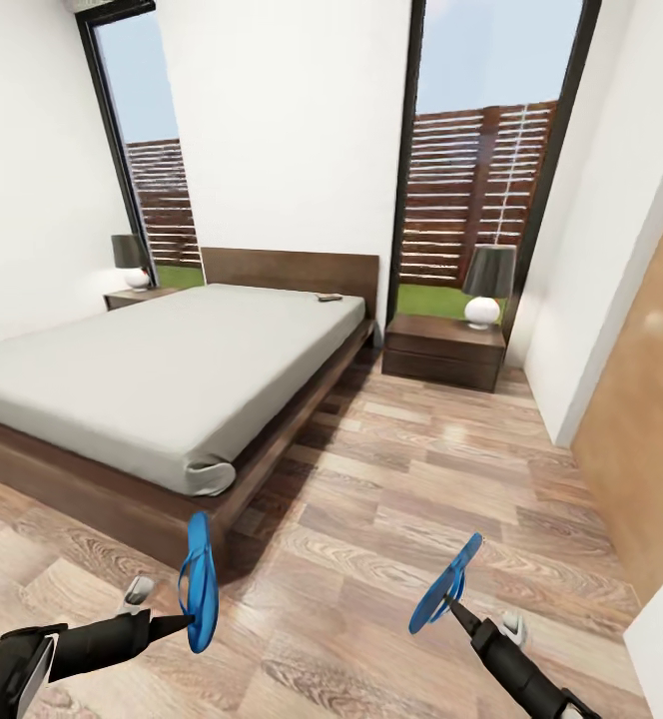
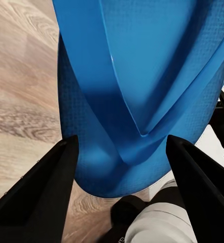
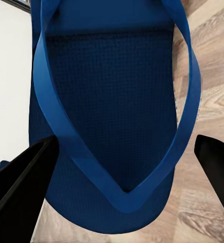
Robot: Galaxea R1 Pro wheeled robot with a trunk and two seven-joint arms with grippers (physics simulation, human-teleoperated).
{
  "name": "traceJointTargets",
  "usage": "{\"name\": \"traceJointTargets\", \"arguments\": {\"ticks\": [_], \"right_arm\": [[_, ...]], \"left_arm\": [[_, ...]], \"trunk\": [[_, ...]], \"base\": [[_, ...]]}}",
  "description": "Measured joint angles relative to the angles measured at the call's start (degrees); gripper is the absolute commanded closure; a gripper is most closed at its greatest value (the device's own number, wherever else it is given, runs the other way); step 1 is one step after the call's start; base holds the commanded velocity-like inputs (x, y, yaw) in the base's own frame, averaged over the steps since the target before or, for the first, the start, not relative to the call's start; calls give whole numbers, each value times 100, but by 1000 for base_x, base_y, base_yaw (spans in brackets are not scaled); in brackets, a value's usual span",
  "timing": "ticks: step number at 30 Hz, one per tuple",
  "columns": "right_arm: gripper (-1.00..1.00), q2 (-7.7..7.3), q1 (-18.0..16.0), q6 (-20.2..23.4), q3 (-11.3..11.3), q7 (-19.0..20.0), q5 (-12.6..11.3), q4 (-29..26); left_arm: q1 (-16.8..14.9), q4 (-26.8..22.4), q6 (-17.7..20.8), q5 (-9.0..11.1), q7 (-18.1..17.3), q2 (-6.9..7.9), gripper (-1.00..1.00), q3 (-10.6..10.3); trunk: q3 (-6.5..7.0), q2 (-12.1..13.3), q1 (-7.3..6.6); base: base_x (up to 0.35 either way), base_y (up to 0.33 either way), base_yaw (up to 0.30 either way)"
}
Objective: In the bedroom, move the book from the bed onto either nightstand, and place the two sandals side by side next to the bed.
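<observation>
Sandals ride in the air above the wood floor (image 1: 391,519): the left gripper (image 1: 184,624) clamps one sandal (image 1: 200,581), the right gripper (image 1: 449,602) the other sandal (image 1: 445,583). Far up the bed (image 1: 162,379), a small dark thing, possibly the book (image 1: 329,297), lies near the headboard; a nightstand (image 1: 443,351) stands beside.

A nightstand (image 1: 443,351) stands right of the bed (image 1: 162,384), another nightstand (image 1: 137,297) at its left.
</observation>
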Motion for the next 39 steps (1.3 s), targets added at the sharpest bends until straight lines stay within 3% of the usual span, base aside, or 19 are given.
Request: {"name": "traceJointTargets", "arguments": {"ticks": [39], "right_arm": [[100,1,0,0,-1,-1,3,0]], "left_arm": [[0,38,-1,4,3,3,100,8]], "trunk": [[0,0,0]], "base": [[98,-142,268]]}}
